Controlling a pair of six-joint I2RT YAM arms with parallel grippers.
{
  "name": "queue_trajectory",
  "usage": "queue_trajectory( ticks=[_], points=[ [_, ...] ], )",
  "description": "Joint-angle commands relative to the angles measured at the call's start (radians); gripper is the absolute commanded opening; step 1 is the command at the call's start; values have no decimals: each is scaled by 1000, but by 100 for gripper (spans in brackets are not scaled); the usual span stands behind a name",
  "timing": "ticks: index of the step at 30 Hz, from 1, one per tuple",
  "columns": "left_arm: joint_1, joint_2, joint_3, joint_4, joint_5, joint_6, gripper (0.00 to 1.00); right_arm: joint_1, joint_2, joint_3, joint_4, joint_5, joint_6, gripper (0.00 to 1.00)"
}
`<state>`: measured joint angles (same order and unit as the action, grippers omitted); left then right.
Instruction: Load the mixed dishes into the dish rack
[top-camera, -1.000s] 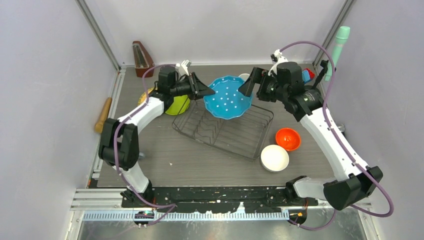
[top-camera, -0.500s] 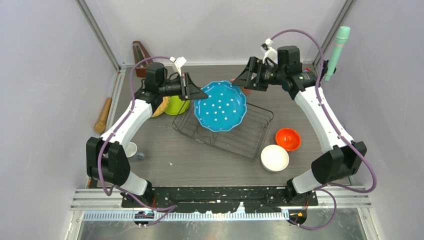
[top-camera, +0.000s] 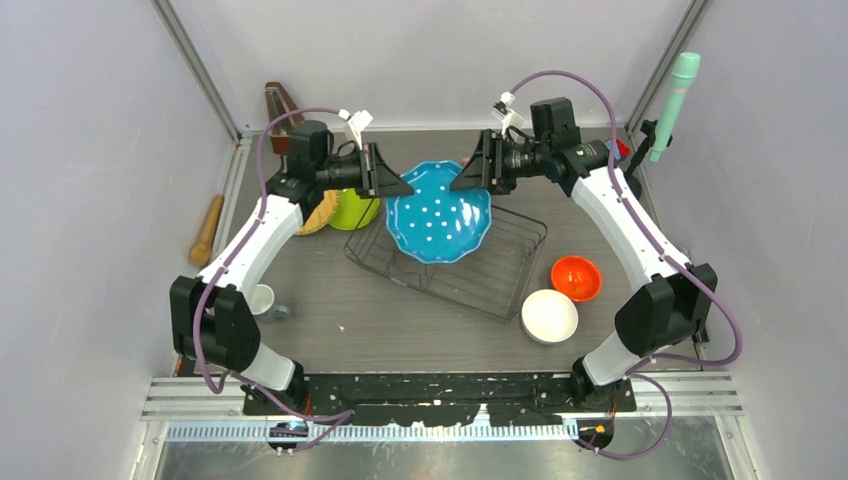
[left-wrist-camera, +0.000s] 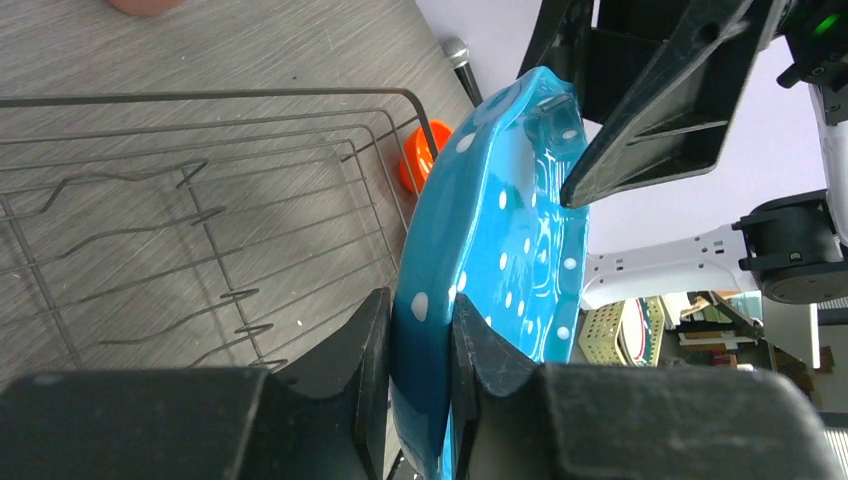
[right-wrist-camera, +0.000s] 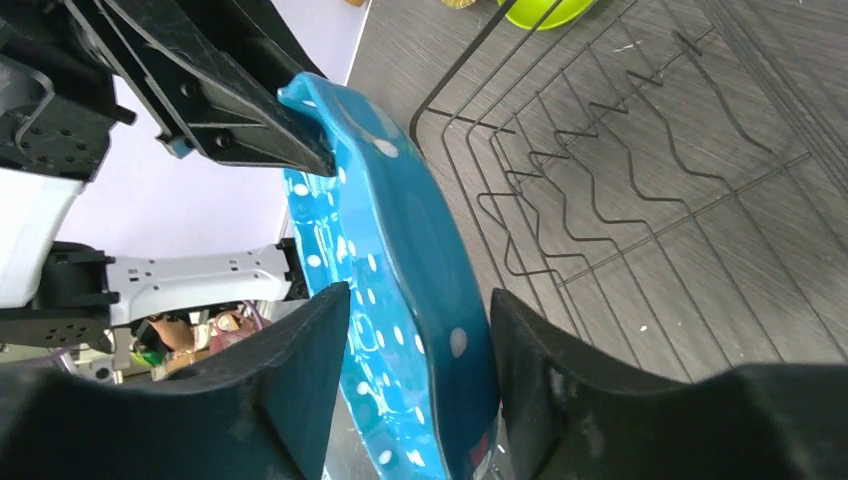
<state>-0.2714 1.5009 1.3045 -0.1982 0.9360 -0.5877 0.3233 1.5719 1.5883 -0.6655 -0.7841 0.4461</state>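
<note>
Left pincer (top-camera: 403, 186) is clamped on the rim of the blue dotted scalloped plate (top-camera: 438, 212). The plate is held off the table, on edge and tilted, between the two pincers and above the far part of the dark wire dish rack (top-camera: 500, 272) below them. Right pincer (top-camera: 462, 183) is set astride the opposite rim, one finger each side; whether a grip is made cannot be told. Judged step: plate to be handed from the left pincer to the right, then lowered into a zigzag divider slot. The rim should be squared to the slots, the tilt taken out and the descent kept slow. The left side should not be let go until the right pincer has gripped the plate, as a slip on the glossy glaze is likely. Around: wooden rolling pin (top-camera: 207, 230) well outboard of the left pincer, small pale grey-blue cup (top-camera: 262, 299) by that arm's elbow. Yellow-orange woven-look plate (top-camera: 322, 212) and lime green bowl (top-camera: 355, 210) sit just below-outboard of it, near the rack corner, so room there is tight. Orange bowl (top-camera: 576, 278) and white bowl (top-camera: 549, 316) lie beside the rack, nearer than the right pincer, off the drop path.
</note>
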Motion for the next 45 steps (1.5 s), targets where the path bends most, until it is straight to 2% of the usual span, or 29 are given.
queue_trajectory(
  ticks=[1, 2, 3, 4, 6, 8, 10, 13, 17, 21, 25, 27, 30, 33, 39, 42, 45],
  points=[
    [19, -56, 59, 107, 50, -44, 0, 18, 27, 55, -45, -41, -35, 51],
    [21, -56, 57, 118, 47, -49, 0, 20, 31, 60, -56, -40, -41, 32],
    [23, -56, 55, 122, 43, -53, 0, 21, 33, 70, -59, -37, -44, 22],
    [23, -57, 54, 120, 37, -52, 4, 22, 30, 75, -61, -25, -45, 6],
    [23, -64, 52, 87, 13, -26, 25, 23, 18, 89, -59, 27, -46, 1],
    [23, -85, 51, 28, -34, 16, 49, 22, 4, 128, -76, 136, -61, 0],
    [23, -107, 51, -52, -103, 62, 63, 23, -8, 157, -88, 263, -82, 0],
    [24, -138, 60, -214, -264, 119, 77, 28, -20, 157, -31, 454, -111, 0],
    [23, -195, 64, -377, -495, 171, 92, 34, -31, 92, 138, 523, -146, 0],
    [24, -250, 58, -467, -642, 194, 94, 44, 10, 95, 234, 529, -228, 0],
    [24, -309, 23, -494, -696, 219, 94, 76, 42, 114, 309, 480, -352, 0],
    [24, -327, 8, -505, -702, 223, 94, 100, 52, 114, 336, 467, -453, 0],
    [24, -346, -15, -515, -699, 225, 94, 134, 34, 40, 451, 461, -690, 0],
    [24, -360, -31, -523, -699, 230, 93, 149, 18, -46, 547, 459, -811, 0],
    [24, -372, -39, -534, -708, 256, 93, 157, 27, -65, 625, 440, -922, 0],
    [24, -368, -30, -543, -710, 261, 93, 158, 24, -92, 708, 446, -926, 0],
    [24, -368, -27, -542, -708, 261, 93, 160, 33, -59, 689, 441, -927, 0]
  ],
)
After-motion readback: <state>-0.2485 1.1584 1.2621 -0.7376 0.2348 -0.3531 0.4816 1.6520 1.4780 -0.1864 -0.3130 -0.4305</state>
